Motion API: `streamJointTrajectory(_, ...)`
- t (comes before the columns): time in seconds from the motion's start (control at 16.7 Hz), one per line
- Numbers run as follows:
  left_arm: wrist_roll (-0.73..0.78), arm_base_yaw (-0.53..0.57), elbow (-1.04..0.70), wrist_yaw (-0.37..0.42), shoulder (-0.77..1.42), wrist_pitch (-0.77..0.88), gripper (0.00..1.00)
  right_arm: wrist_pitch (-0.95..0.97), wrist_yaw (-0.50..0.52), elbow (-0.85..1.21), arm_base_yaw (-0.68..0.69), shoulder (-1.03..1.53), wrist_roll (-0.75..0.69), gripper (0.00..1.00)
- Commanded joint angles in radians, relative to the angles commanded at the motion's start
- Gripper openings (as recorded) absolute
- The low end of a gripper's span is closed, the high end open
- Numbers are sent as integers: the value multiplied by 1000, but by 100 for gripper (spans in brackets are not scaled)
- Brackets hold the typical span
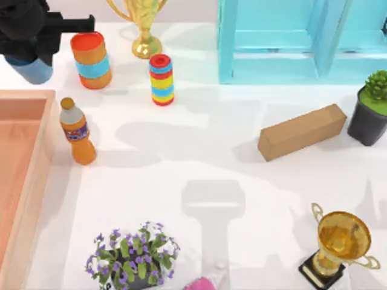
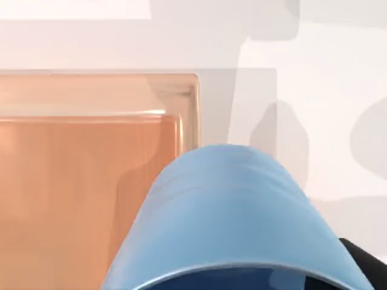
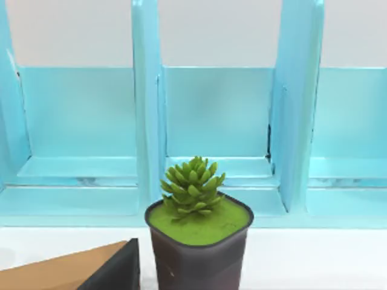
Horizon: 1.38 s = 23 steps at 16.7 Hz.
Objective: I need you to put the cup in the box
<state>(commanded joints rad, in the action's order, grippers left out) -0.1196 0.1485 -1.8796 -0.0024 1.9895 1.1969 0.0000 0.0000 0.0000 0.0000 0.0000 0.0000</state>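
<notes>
We have the cup (image 1: 33,69) in our left gripper (image 1: 24,42), lifted clear of the table at the far left corner. In the left wrist view the blue tumbler (image 2: 233,217) lies close under the camera, its side wall bulging toward the lens, so we judge the fingers closed on it, though the finger pads themselves are hidden behind the cup.

So the pick-up looks done. What is left is the carry and the release. The box (image 1: 27,181) sits at the left edge of the table, on the near side of the fingers, and the cup hangs just outside its far wall rather than over its floor. From the wrist, the box's peach interior (image 2: 78,193) lies ahead of and below the cup, with the thick rim corner (image 2: 187,90) beside it. We would say the task is past its midpoint: 1 short move over the wall, then opening.

The orange-and-blue can (image 1: 91,59) stands just beside the fingers, and the bottle (image 1: 77,132) hugs the box's outer wall.

Our right arm is parked facing the potted succulent (image 3: 196,235); we cannot tell how its fingers stand.
</notes>
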Motion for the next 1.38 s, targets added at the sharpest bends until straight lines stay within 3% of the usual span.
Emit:
streamJointTrajectory(0.24,191,-199,160,4,-159,104,0,0,0,0,0,0,0,100)
streamJointTrajectory(0.48,307,-314,279,-6,-222,195,0,0,0,0,0,0,0,100)
streamJointTrajectory(0.9,319,-321,303,-9,-221,185,0,0,0,0,0,0,0,100)
streamJointTrajectory(1.38,346,-352,513,-7,-206,-41,0,0,0,0,0,0,0,100)
